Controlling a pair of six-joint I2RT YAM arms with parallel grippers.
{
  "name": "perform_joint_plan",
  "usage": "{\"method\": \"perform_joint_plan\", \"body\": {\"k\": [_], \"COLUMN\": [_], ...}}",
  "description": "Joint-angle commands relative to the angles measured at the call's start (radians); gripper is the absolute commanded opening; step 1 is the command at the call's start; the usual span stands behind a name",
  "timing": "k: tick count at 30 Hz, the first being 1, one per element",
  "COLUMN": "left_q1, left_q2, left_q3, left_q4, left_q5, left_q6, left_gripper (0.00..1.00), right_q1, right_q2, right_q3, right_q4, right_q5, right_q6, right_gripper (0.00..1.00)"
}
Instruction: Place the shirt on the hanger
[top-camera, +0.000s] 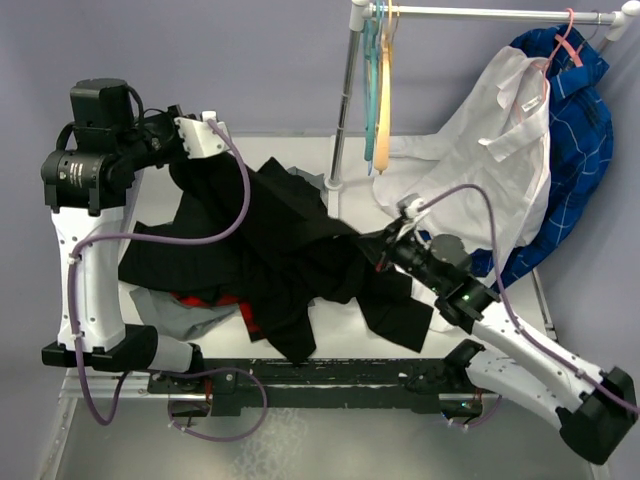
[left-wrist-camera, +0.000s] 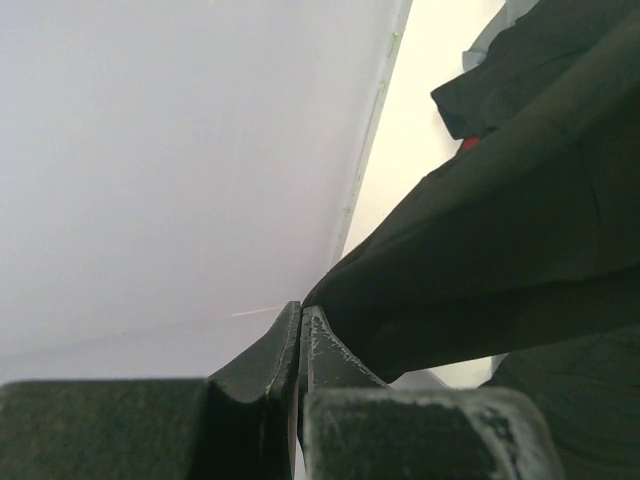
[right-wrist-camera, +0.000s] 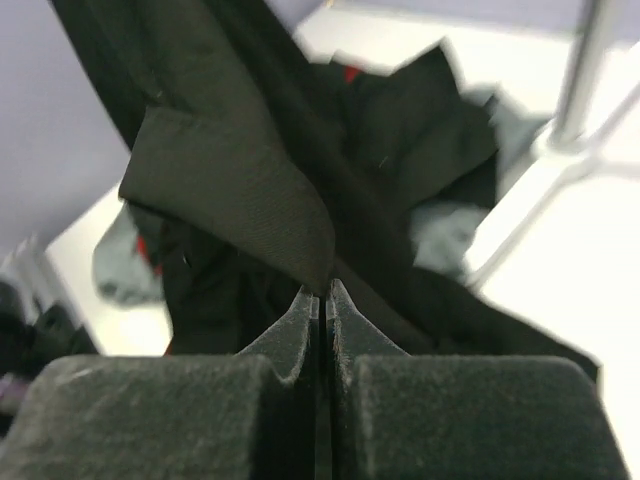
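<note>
The black shirt hangs stretched between my two grippers above the table. My left gripper is raised at the back left and is shut on one edge of the shirt; the left wrist view shows its jaws pinching the cloth. My right gripper is shut on the shirt's other end; the right wrist view shows its jaws clamping a folded edge. The yellow-orange hanger hangs on the rack at the back, apart from both grippers.
A teal hanger hangs beside the yellow one. The rack's upright pole stands behind the shirt. A white shirt and a blue plaid one hang at the right. A grey and red garment lies under the black shirt.
</note>
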Motion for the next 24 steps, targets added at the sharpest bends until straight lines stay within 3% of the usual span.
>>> {"method": "perform_joint_plan", "body": {"k": [1,4,7,11,13,18,24], "left_q1": [0.011,0.011,0.011,0.011,0.011,0.012,0.011], "left_q2": [-0.012,-0.024,-0.041,-0.08,-0.101,-0.102,0.014], "left_q3": [0.065,0.092,0.114,0.027,-0.068,-0.326,-0.475], "left_q4": [-0.065,-0.162,-0.267,-0.245,-0.154,0.228,0.578], "left_q5": [0.042,0.064,0.064,0.017,-0.016,-0.064,-0.093], "left_q6": [-0.043,-0.031,-0.01,-0.031,-0.043,-0.083,-0.127], "left_gripper": [0.0,0.0,0.0,0.0,0.0,0.0,0.0], "right_q1": [0.181,0.283,0.296,0.297,0.297,0.27,0.072], "right_q2": [0.079,0.088,0.091,0.083,0.081,0.098,0.237], "right_q3": [0.043,0.039,0.047,0.035,0.0,-0.044,-0.133], "right_q4": [-0.097,-0.057,-0.063,-0.058,-0.033,0.002,0.181], "right_q5": [-0.051,-0.014,0.003,0.001,0.009,0.212,0.079], "right_q6": [0.032,0.043,0.088,0.122,0.149,0.191,0.339], "right_gripper": [0.0,0.0,0.0,0.0,0.0,0.0,0.0]}}
